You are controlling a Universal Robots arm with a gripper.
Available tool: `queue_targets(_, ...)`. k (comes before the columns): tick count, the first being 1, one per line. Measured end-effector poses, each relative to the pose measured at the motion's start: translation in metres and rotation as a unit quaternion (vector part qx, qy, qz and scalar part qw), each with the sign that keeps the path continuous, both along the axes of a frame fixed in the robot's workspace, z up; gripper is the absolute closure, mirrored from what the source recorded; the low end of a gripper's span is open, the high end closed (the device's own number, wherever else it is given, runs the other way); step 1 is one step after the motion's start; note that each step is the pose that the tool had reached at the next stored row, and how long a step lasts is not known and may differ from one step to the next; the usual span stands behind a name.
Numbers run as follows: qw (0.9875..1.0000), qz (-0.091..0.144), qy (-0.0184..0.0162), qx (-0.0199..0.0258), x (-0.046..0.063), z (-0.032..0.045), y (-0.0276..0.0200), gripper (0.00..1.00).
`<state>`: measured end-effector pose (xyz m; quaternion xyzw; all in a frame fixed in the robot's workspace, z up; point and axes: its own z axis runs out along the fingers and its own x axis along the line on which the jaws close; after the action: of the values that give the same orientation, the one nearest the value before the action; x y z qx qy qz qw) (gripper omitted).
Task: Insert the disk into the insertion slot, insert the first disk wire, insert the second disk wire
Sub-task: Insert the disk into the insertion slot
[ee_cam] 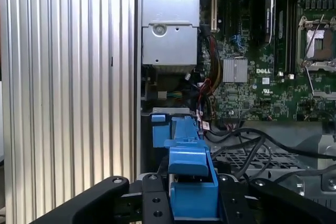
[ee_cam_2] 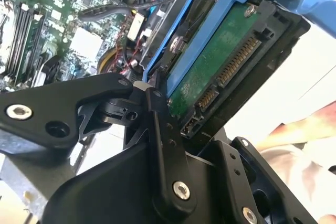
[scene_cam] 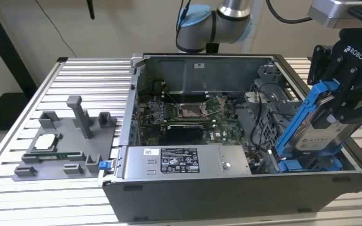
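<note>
Within the computer case, the motherboard lies centrally, the power-supply box along the near wall, the disk tilted at the exterior view's right end.

Plain beige wall behind ribbed, probably aluminium, table.

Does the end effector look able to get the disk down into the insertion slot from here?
Probably yes. The end effector holds the disk tilted, its lower end at the blue rails of the insertion slot; black cables lie beside the bay, not across it, as far as shows.
</note>
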<state>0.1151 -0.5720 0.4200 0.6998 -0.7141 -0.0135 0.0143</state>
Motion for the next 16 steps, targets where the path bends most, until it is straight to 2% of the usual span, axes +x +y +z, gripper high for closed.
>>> queue_targets(3,1.0,0.0,0.0,0.0001,0.0,-0.004,0.0019,1.0)
queue_targets(12,1.0,0.0,0.0,0.0,0.0,-0.0125,0.002,1.0)
queue_targets(16,1.0,0.0,0.0,0.0,0.0,-0.0197,0.002,1.0)
